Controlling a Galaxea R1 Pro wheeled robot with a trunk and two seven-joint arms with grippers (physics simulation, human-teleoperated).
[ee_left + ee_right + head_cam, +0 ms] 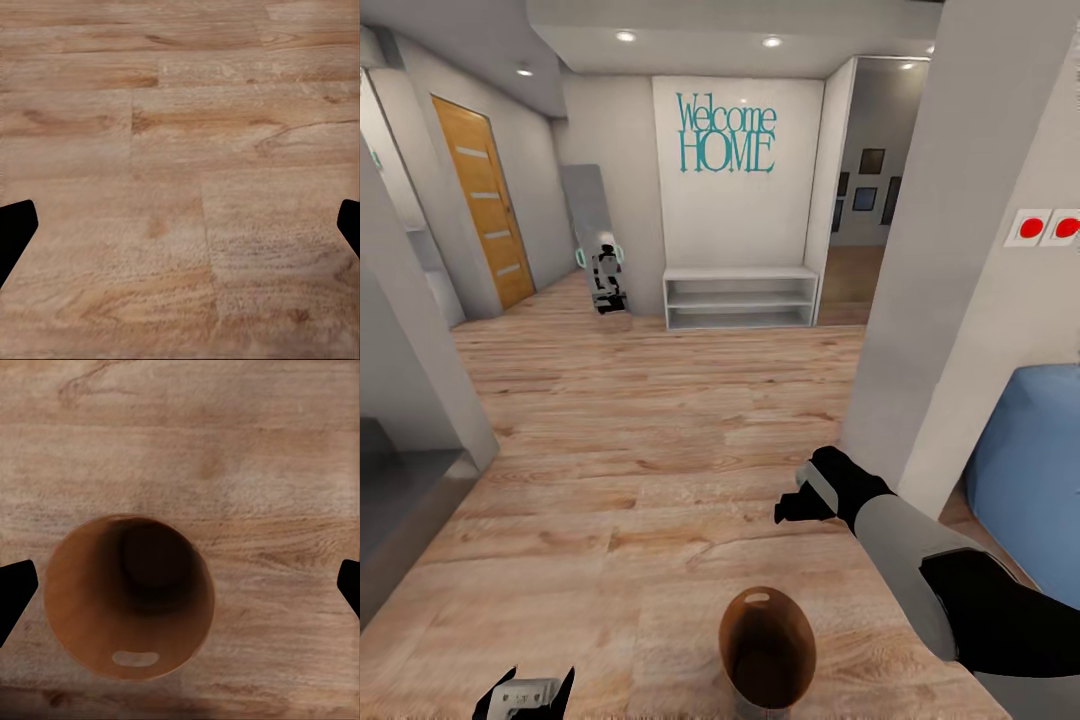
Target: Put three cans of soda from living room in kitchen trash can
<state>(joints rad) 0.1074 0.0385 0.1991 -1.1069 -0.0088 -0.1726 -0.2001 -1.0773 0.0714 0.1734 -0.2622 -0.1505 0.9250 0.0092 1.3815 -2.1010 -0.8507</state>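
Observation:
The tash can [767, 650] stands upright on the wooden floor just in front of me, brown inside with an oval handle slot. The right wrist view looks straight down into the tash can [129, 594], and no can shows inside it. My right gripper [798, 497] hangs open above and beyond the tash can; its dark fingertips [15, 592] sit wide apart at the frame edges. My left gripper [525, 695] is open low at the left over bare floor, fingertips [15, 229] spread. The three can of soda are out of view.
A grey pillar [950, 300] rises close on the right, with a blue seat [1030, 480] behind it. Ahead are a white low shelf [740, 297], a mirror [600, 250] and an orange door [485, 200]. A wall corner [410, 380] juts in at the left.

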